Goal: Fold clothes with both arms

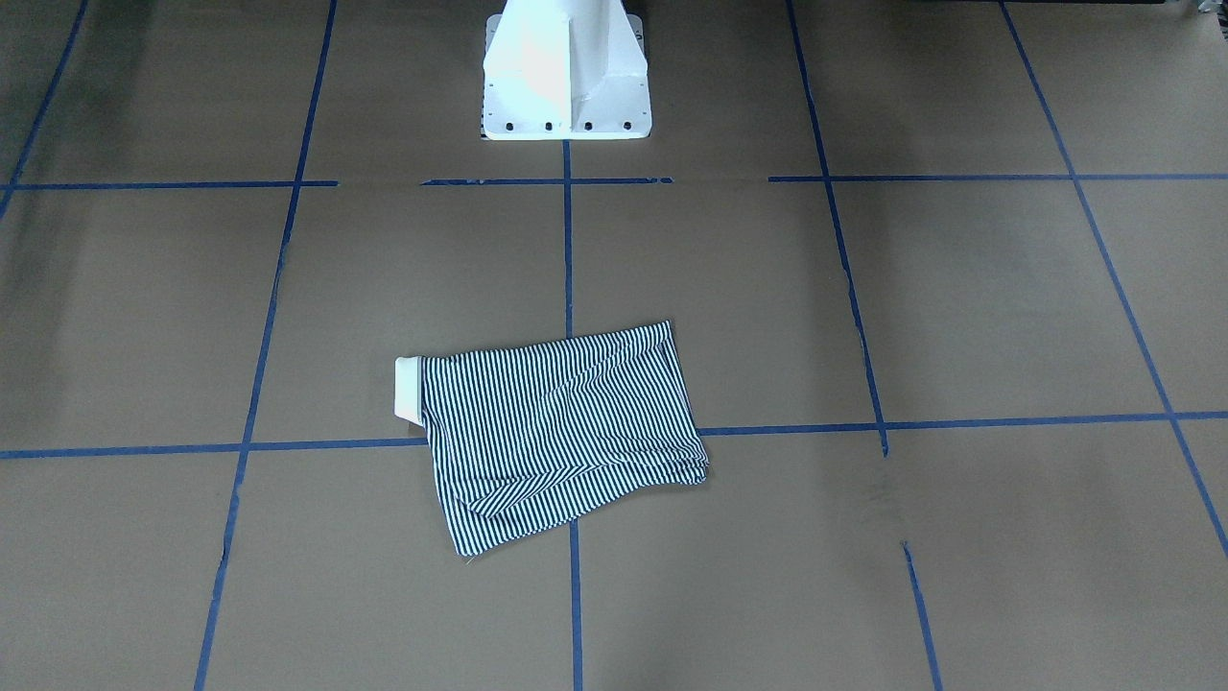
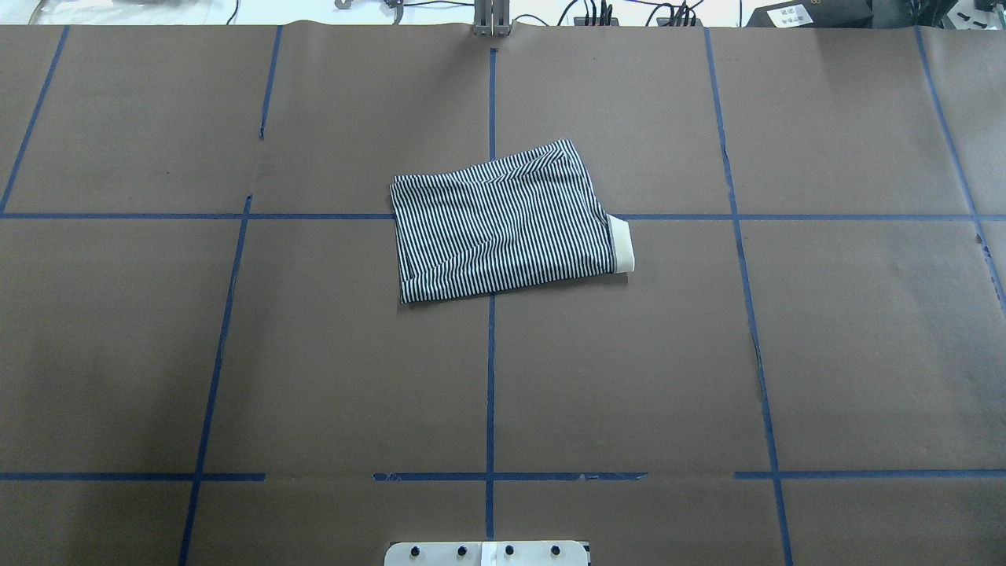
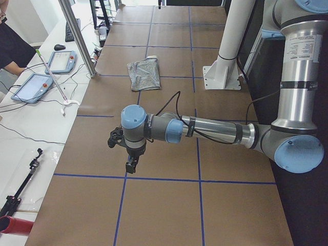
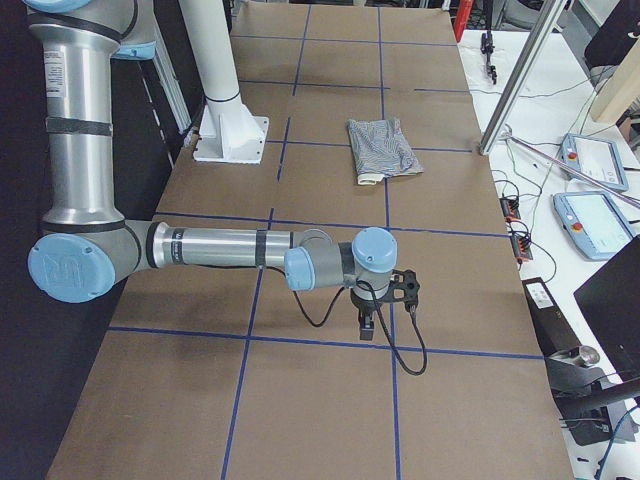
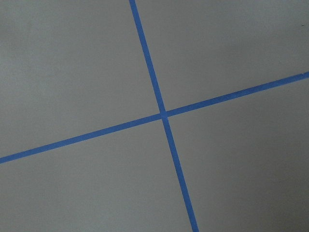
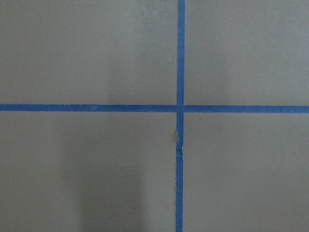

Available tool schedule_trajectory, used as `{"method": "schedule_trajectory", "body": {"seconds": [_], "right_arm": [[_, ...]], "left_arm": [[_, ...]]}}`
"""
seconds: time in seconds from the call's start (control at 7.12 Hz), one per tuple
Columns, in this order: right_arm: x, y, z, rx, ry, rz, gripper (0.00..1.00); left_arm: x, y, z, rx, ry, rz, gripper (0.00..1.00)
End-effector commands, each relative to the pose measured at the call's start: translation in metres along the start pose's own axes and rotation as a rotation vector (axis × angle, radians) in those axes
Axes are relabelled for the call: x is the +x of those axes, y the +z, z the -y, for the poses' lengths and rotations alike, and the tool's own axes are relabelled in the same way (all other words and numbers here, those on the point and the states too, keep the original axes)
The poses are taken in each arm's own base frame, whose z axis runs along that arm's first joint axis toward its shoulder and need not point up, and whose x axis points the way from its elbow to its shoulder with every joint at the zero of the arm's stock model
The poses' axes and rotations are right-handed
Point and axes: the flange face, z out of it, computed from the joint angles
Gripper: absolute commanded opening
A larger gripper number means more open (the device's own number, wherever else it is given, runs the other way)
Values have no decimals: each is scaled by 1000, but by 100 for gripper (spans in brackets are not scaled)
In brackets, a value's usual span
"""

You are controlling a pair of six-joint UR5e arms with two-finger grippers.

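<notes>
**1. Tool state.** The left gripper hangs fingers-down over the tabletop near its left end, with nothing in it. It shows only in a side view, so you cannot tell how wide its jaws stand. The same applies to the right gripper, which hangs over the right end and is likewise empty. Neither wrist camera shows any fingers. Each sees only a crossing of blue tape on brown paper.

**2. Workpiece.** The polo shirt lies about midway along the table's length, nearer the far edge than the robot's edge and well apart from both grippers. It forms a compact, roughly rectangular stack. Its white collar sticks out on the side toward the right end.

**3. Assessment.** Folding appears essentially complete. The step in hand is probably inspection.

**4. Procedure.** Inspect the stack before you accept the result.
- The stack sits skewed to the tape lines.
- On the side toward the far edge, one layer shows past another.

If you choose to correct this:
- Bring each gripper in from its own end.
- Pinch only the top layer, at two corners.
- Move both grippers together so the thin knit does not drag or bunch.
- Lift low, since a high lift is likely to open the layers beneath.

Otherwise, leave both grippers at the ends, clear of the fabric.
</notes>
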Motion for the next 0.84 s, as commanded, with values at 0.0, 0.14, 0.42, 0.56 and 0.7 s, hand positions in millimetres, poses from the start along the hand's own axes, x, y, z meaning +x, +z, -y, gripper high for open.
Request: {"method": "schedule_trajectory", "body": {"seconds": [0.0,0.14,0.42,0.56,0.7], "right_arm": [[-1,0,-1,-3,2,11,100],[-1,0,-1,-2,1,13,100],[0,-1,-2,-1,5,16,100],[-2,-1,-2,-4,6,35,100],[-1,-2,-2,-4,9,38,100]], "left_arm": [[2,-1,2,4,-177,-1,100],[1,0,2,4,-178,-1,100],[1,-1,2,6,-173,-2,100],[1,0,2,5,-174,-2,100],[1,0,2,5,-174,-2,100]]}}
